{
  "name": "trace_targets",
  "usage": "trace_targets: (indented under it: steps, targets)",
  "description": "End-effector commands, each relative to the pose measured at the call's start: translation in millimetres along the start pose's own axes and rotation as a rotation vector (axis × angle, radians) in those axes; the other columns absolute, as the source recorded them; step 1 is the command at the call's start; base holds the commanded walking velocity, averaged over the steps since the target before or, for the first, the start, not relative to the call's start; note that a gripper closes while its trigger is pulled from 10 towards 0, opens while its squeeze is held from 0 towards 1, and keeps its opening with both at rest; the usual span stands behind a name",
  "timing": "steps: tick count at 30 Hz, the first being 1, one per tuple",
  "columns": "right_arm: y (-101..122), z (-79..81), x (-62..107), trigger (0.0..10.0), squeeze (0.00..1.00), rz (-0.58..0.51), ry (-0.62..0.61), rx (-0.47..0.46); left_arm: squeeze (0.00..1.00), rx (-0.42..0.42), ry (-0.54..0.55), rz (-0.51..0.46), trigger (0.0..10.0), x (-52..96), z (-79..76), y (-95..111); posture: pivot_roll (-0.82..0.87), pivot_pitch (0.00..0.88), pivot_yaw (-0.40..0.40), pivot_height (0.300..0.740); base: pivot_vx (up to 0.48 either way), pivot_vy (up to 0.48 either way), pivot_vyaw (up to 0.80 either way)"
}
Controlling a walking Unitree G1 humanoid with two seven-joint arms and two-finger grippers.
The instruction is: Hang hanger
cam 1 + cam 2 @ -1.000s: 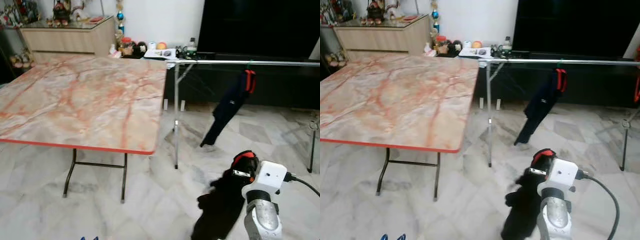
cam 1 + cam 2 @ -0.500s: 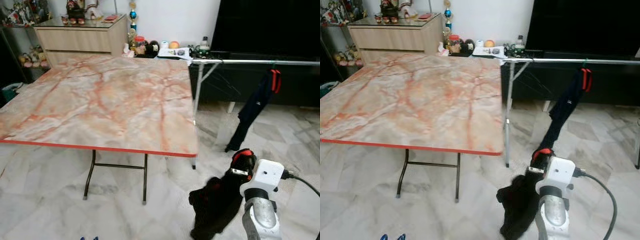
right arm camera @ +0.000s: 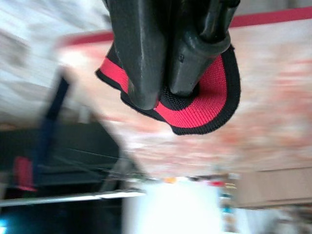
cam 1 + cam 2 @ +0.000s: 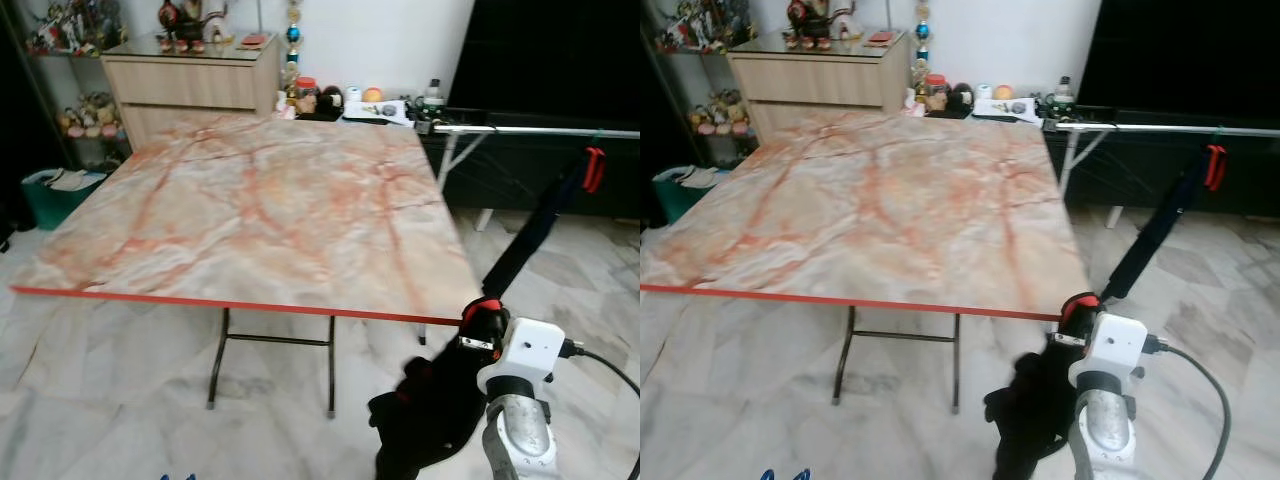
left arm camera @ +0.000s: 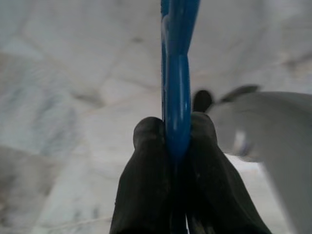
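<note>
Blue hanger (image 5: 176, 97) pinched by left gripper (image 5: 175, 134), right gripper (image 3: 163, 92) still clamping black-red garment (image 4: 435, 410), table (image 4: 260, 210) now nearer.

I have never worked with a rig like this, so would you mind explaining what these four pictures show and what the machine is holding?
This is a walking humanoid robot with two arms, each ending in a two-fingered end effector. The two wide pictures come from the stereo camera on its head, looking forward and down. They show a marble-patterned table with nothing lying on it, and behind it to the right a metal clothes rail with a dark garment hanging from it.

The other two pictures come from cameras on the wrists, looking along the black fingers. The right end effector is shut on the red-and-black collar of a black garment, which hangs beside the silver right arm in the head views. The left end effector is shut on a blue hanger, above the tiled floor.
</note>
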State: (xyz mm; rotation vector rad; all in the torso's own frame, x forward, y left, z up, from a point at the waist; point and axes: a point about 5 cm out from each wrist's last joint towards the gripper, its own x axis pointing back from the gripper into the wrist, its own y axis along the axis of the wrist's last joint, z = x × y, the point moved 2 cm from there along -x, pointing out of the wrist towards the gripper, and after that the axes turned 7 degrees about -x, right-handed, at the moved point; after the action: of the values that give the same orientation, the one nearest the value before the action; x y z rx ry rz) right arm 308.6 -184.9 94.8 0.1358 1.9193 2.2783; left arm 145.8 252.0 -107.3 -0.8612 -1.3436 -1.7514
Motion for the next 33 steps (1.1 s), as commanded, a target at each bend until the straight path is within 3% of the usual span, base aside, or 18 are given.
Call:
trace_targets:
  steps: [1, 18, 33]
  targets:
    - [11, -5.7, -3.2, 10.0, 0.0, -0.046, -0.009, 0.019, 0.0, -0.003, -0.013, 0.004, 10.0, 0.0, -5.2, -2, 0.11, 0.0, -0.006, 0.74, 0.0, 0.0, 0.0]
    - [18, -6.3, -6.2, 10.0, 0.0, -0.068, -0.011, 0.027, 0.0, 0.038, -0.03, -0.011, 10.0, -0.3, -7.7, 1, 0.11, 0.005, -0.004, 0.74, 0.0, 0.0, 0.0]
    - [25, 4.7, -9.9, 10.0, 0.0, -0.096, 0.042, 0.063, 0.0, 0.05, -0.046, -0.014, 10.0, -0.4, -11.5, 1, 0.11, 0.01, -0.007, 0.74, 0.342, 0.0, 0.19]
